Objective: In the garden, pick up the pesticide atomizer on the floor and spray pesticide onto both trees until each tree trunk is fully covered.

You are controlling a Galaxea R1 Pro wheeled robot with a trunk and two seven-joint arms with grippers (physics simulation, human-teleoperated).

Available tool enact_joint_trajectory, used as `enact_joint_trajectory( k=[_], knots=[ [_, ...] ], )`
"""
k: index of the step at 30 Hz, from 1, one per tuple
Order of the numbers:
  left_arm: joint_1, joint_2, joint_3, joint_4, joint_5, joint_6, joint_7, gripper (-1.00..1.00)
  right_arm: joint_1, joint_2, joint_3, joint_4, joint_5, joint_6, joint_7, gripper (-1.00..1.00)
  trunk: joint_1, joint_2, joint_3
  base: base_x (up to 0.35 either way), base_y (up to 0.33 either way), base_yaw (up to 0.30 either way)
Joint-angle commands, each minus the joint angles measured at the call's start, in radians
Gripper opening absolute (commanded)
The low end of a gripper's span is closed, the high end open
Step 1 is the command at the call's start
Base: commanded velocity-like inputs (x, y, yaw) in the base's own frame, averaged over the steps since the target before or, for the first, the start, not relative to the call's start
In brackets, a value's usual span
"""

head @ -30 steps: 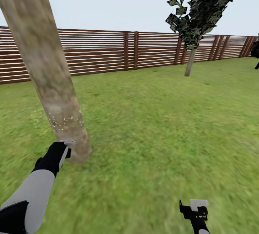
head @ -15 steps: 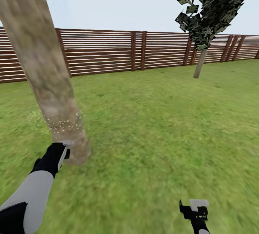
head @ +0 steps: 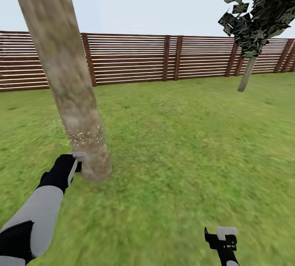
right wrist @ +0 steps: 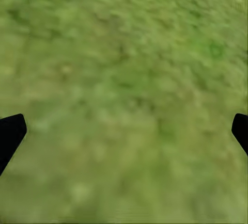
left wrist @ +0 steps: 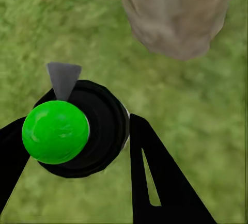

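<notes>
The left gripper (left wrist: 77, 146) is pinching the sprayer (left wrist: 70, 131) and pointing it at the bottom of the near tree trunk (head: 65, 73). White specks are showing low on the bark, so the spraying looks barely started. The far tree (head: 256, 16) is waiting by the fence (head: 164, 59). The right gripper (right wrist: 124, 131) is spread wide over the grass (head: 184, 143), holding nothing.

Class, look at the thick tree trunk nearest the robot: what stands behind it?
Behind the near tree trunk runs the slatted wooden fence, with lawn before it. The fence stretch directly behind the trunk is covered.
</notes>
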Motion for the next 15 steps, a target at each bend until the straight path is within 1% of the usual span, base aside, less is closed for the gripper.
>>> enact_joint_trajectory(
  k=[1, 2, 4, 5, 6, 7, 8, 10, 12, 13, 14, 15],
  knots=[
    [-0.03, -0.003, 0.0, -0.001, 0.002, 0.005, 0.002, -1.0, -0.001, 0.0, -0.003, 0.0, 0.011, -0.001, -0.006, 1.0, 0.0, 0.0, -0.001, -0.001, 0.0, 0.265],
    [-0.06, -0.005, 0.001, -0.001, 0.002, 0.007, 0.001, -1.0, -0.001, 0.0, -0.003, 0.0, 0.011, -0.001, -0.006, 1.0, 0.0, 0.0, -0.001, 0.0, 0.0, 0.178],
    [-0.086, -0.006, 0.001, -0.001, 0.003, 0.016, 0.001, -1.0, -0.001, 0.0, -0.003, -0.001, 0.011, -0.001, -0.006, 1.0, 0.0, 0.0, -0.001, 0.0, 0.0, 0.075],
    [-0.101, -0.008, 0.002, -0.001, 0.003, 0.042, 0.001, -1.0, -0.001, 0.0, -0.003, 0.0, 0.011, -0.001, -0.006, 1.0, 0.0, 0.0, -0.001, 0.0, 0.0, 0.03],
    [-0.117, -0.017, 0.002, -0.001, 0.002, 0.075, 0.0, -1.0, -0.001, -0.001, -0.003, 0.0, 0.011, -0.001, -0.006, 1.0, 0.0, 0.0, -0.001, 0.0, 0.0, 0.01],
    [-0.119, -0.022, 0.0, -0.001, 0.001, 0.085, 0.0, -1.0, -0.001, -0.002, -0.003, 0.001, 0.011, -0.001, -0.006, 1.0, 0.0, 0.0, -0.001, 0.0, 0.0, 0.004],
    [-0.117, -0.022, -0.001, -0.002, 0.0, 0.089, 0.001, -1.0, -0.001, -0.003, -0.003, 0.001, 0.011, -0.001, -0.006, 1.0, 0.0, 0.0, -0.001, 0.0, 0.0, 0.002],
    [-0.113, -0.014, 0.003, -0.002, 0.0, 0.091, -0.001, -1.0, -0.001, -0.004, -0.003, 0.001, 0.011, -0.001, -0.006, 1.0, 0.0, 0.0, -0.001, -0.036, 0.0, 0.001],
    [-0.108, 0.005, 0.004, -0.002, -0.002, 0.089, -0.004, -1.0, -0.001, -0.003, -0.003, 0.001, 0.011, -0.001, -0.006, 1.0, 0.0, 0.0, -0.001, -0.278, 0.0, 0.0],
    [-0.105, 0.011, 0.003, 0.001, -0.002, 0.087, -0.006, -1.0, -0.001, -0.003, -0.003, 0.001, 0.011, -0.001, -0.006, 1.0, 0.0, 0.0, -0.001, -0.325, 0.0, 0.0],
    [-0.089, 0.013, 0.003, 0.006, 0.0, 0.084, -0.007, -1.0, -0.001, -0.003, -0.003, 0.001, 0.011, -0.001, -0.006, 1.0, 0.0, 0.0, -0.001, -0.335, 0.0, 0.0],
    [-0.055, 0.013, 0.001, 0.005, 0.0, 0.08, -0.008, -1.0, -0.001, -0.003, -0.003, 0.001, 0.011, -0.001, -0.006, 1.0, 0.0, 0.0, -0.001, -0.34, 0.0, 0.0]
  ],
)
